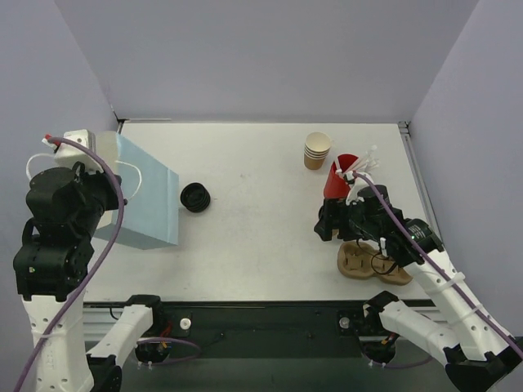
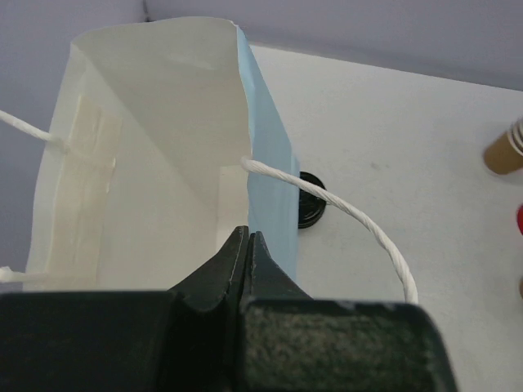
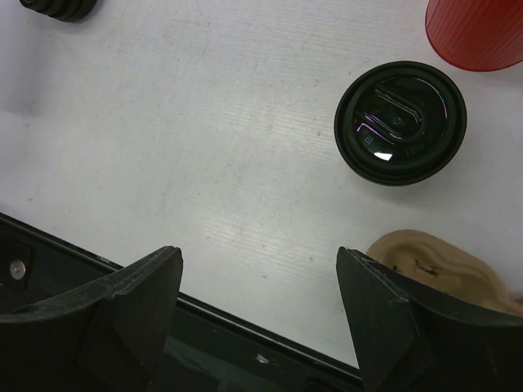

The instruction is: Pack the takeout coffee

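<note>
Tan tray [image 1: 372, 263] lies nearest the bases, by the right arm. Above the table [image 1: 261, 163] the right gripper [image 3: 257, 265] hangs spread wide, holding nothing; the coffee [image 3: 400, 122] stands upright just ahead of it, lidded, close to the red cup [image 3: 478, 33]. At left, the left gripper [image 2: 248, 245] is clenched on the rim of the open bag [image 2: 270, 188]. Black lids [image 1: 196, 198] sit beside the bag; brown cups [image 1: 316, 151] stand farthest.

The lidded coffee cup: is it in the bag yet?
Not yet. Done: the left gripper is pinched shut on the rim of the open light blue paper bag. In hand: the right gripper hovers open near the round black-lidded coffee cup, not touching it. Left: grasping the cup and placing it in the bag.
</note>
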{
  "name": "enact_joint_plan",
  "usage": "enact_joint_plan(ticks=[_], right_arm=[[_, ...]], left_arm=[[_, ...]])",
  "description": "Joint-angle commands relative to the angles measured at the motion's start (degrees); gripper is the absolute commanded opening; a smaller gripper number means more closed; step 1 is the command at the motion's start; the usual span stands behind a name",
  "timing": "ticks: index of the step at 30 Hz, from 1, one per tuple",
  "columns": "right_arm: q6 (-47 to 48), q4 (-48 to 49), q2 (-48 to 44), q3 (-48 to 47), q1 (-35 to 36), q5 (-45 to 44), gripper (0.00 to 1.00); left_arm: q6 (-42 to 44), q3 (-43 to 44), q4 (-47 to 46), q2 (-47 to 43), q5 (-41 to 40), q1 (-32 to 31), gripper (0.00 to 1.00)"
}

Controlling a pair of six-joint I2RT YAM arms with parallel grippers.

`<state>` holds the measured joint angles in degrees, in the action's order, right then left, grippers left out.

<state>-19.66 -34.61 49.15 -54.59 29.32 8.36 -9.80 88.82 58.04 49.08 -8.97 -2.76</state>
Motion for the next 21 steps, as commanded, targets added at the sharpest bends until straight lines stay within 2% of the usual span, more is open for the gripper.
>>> enact_joint_plan(ticks=[1,6,13,17,19,21], right_arm=[[-0.91,-1.07,-1.86,-2.63,0.21,0.60,0.77],[-0.38,-1.16,-3.62,-2.54,0.21,-0.71,0.78],[-0.82,-1.16,-5.46,-2.45,0.21,-2.29,0.78],[-1.87,-1.60,-6.78,-1.93,0.12,-5.27,0.78],[-2.40,-1.95,-7.92,-1.58,0.12,-6.25,0.78],[-2.92,-2.04,-9.24,-1.05,0.12,-7.56,0.78]], left_arm=[[4.00,3.21,-3.81,0.40,18.34,-2.68,0.00],[9.01,1.02,-7.85,-0.82,24.08,-8.91,0.00],[11.12,-3.82,-14.79,-1.01,36.03,-10.15,0.00],[12.43,-6.46,-16.29,1.27,37.01,-14.19,0.00],[12.96,-6.72,-16.90,2.16,34.82,-17.26,0.00],[14.28,-6.99,-17.61,3.56,29.56,-23.49,0.00]])
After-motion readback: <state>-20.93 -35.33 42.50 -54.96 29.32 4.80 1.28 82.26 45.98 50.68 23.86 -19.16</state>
